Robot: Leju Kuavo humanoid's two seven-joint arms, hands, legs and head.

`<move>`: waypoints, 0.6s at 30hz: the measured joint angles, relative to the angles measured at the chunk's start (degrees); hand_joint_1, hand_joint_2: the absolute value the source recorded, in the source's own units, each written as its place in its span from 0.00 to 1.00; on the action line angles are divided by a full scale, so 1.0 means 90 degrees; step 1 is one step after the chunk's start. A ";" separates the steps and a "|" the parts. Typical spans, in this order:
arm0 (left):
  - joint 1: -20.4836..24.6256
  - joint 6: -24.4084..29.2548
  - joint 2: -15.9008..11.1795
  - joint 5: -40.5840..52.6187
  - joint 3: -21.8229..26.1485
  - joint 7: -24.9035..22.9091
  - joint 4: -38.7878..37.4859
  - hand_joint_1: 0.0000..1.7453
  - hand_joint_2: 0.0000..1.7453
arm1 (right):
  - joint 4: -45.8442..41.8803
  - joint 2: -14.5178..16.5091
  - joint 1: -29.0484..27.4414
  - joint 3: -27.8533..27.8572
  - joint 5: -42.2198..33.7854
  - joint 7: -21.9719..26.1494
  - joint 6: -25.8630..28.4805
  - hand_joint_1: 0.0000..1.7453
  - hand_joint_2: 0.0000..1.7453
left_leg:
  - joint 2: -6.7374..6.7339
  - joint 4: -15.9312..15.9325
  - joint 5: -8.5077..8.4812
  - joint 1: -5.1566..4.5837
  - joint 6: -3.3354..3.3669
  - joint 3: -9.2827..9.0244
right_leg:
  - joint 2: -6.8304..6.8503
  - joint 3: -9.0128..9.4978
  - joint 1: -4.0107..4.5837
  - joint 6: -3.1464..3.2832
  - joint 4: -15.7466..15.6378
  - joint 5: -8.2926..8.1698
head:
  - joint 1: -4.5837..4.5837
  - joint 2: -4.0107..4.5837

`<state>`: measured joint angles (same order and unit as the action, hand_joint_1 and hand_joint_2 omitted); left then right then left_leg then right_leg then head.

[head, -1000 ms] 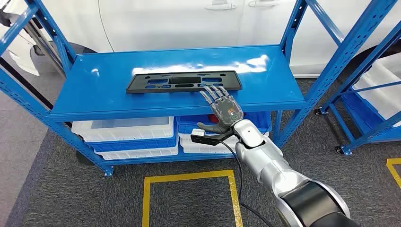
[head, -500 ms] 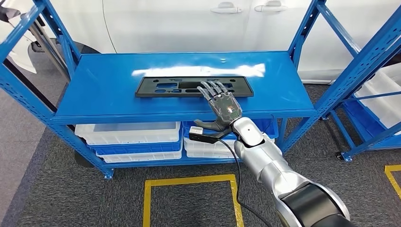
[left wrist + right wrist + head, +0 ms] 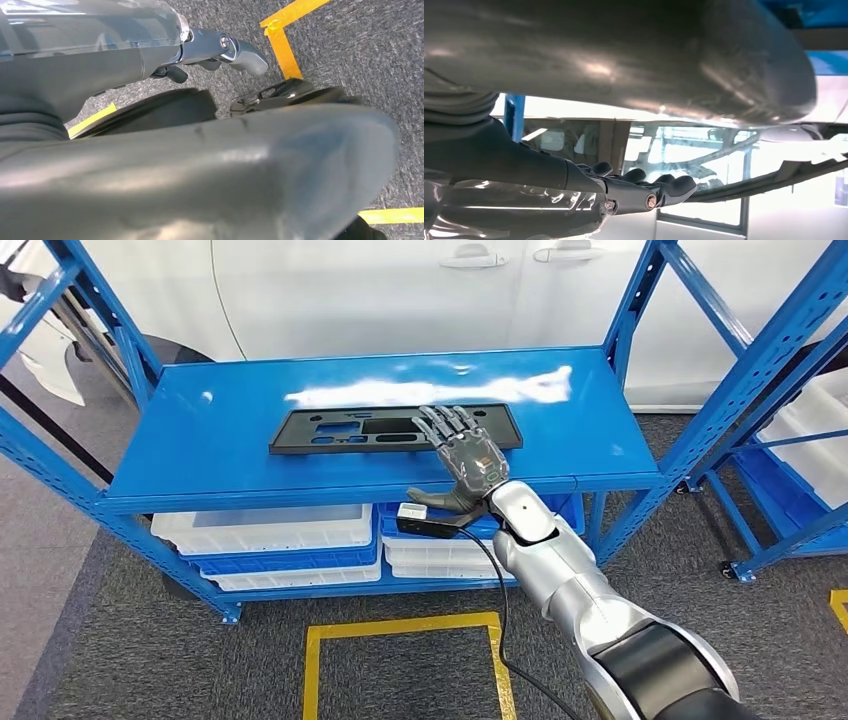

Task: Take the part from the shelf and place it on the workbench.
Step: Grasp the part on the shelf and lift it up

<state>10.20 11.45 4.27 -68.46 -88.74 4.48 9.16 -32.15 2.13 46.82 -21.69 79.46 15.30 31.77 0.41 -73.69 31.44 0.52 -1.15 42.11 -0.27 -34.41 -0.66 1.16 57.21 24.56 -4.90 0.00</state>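
A flat black plastic part (image 3: 340, 430) with several cut-outs lies on the top level of the blue shelf (image 3: 210, 455). My right hand (image 3: 465, 452) reaches over the shelf's front edge. Its spread fingers lie above the right portion of the part, while the thumb hangs at the front lip. It holds nothing. In the right wrist view the right hand (image 3: 644, 192) shows straight fingers under the big grey thumb. My left hand (image 3: 215, 47) hangs over the carpet with its fingers loose and nothing in them.
White and blue bins (image 3: 270, 530) fill the shelf's lower levels. A white car (image 3: 400, 290) stands right behind the shelf. Another blue rack (image 3: 790, 430) stands at the right. Yellow tape (image 3: 400, 625) marks a square on the grey carpet in front.
My right hand has barely moved and is still at the part's right portion. The head camera has shifted a little.
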 joint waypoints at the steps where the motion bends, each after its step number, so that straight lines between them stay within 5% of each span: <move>1: -0.0003 -0.0002 -0.0001 0.0004 0.0000 0.0000 0.0000 0.00 0.00 | 0.0009 0.0000 -0.0008 -0.0005 -0.0004 0.0000 0.0002 0.00 0.00 | -0.0001 -0.0106 -0.0053 0.0006 -0.0006 0.0078 | 0.0000 0.0032 0.0001 -0.0008 0.0002 0.0025 | 0.0000 0.0000; 4: -0.0001 0.0032 -0.0007 0.0036 -0.0002 -0.0019 -0.0001 0.00 0.00 | 0.0024 0.0001 -0.0017 -0.0010 -0.0026 0.0000 0.0012 0.00 0.00 | -0.0005 0.0899 -0.0725 0.0013 0.0025 -0.0364 | -0.0003 0.0177 0.0001 -0.0058 0.0018 0.0116 | 0.0001 0.0000; 6: 0.0011 0.0089 -0.0008 0.0073 -0.0004 -0.0049 -0.0002 0.00 0.00 | 0.0030 0.0001 -0.0010 -0.0015 -0.0039 -0.0004 0.0018 0.00 0.00 | -0.0004 0.1574 -0.0936 0.0000 0.0071 -0.0686 | -0.0012 0.0211 0.0024 -0.0110 0.0046 0.0167 | 0.0001 0.0000; 11: 0.0016 0.0138 -0.0007 0.0122 -0.0005 -0.0080 -0.0003 0.00 0.00 | 0.0030 -0.0001 0.0002 -0.0027 -0.0055 -0.0005 0.0026 0.00 0.00 | 0.0002 0.1783 -0.0852 0.0003 0.0252 -0.0816 | -0.0004 0.0131 0.0017 -0.0275 0.0237 0.0351 | 0.0002 0.0000; 15: 0.0025 0.0143 -0.0006 0.0124 -0.0005 -0.0082 -0.0005 0.00 0.00 | 0.0042 -0.0001 -0.0025 -0.0032 -0.0059 -0.0005 0.0026 0.00 0.00 | -0.0001 0.1800 -0.0796 -0.0005 0.0343 -0.0878 | 0.0001 -0.0731 -0.0008 -0.0348 0.1747 0.0896 | 0.0002 0.0000; 16: 0.0018 0.0144 -0.0006 0.0124 -0.0005 -0.0084 -0.0005 0.00 0.00 | 0.0047 -0.0003 -0.0046 -0.0033 -0.0059 -0.0005 0.0025 0.00 0.00 | 0.0003 0.1794 -0.0777 -0.0008 0.0348 -0.0890 | 0.0001 -0.0876 -0.0009 -0.0348 0.1909 0.0855 | 0.0002 0.0000; 18: 0.0011 0.0150 -0.0006 0.0132 -0.0005 -0.0097 -0.0005 0.00 0.00 | 0.0051 -0.0008 -0.0060 -0.0035 -0.0064 -0.0010 0.0025 0.00 0.00 | 0.0016 0.1777 -0.0727 -0.0015 0.0335 -0.0946 | 0.0001 -0.0773 -0.0006 -0.0313 0.1463 0.0404 | 0.0002 0.0000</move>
<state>10.30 12.80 4.22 -67.27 -88.78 3.61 9.11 -31.69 2.05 46.28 -22.01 78.88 15.21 32.00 0.55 -57.69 24.89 0.39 1.86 33.60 -0.26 -41.37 -0.72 -1.65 70.38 28.20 -4.87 0.00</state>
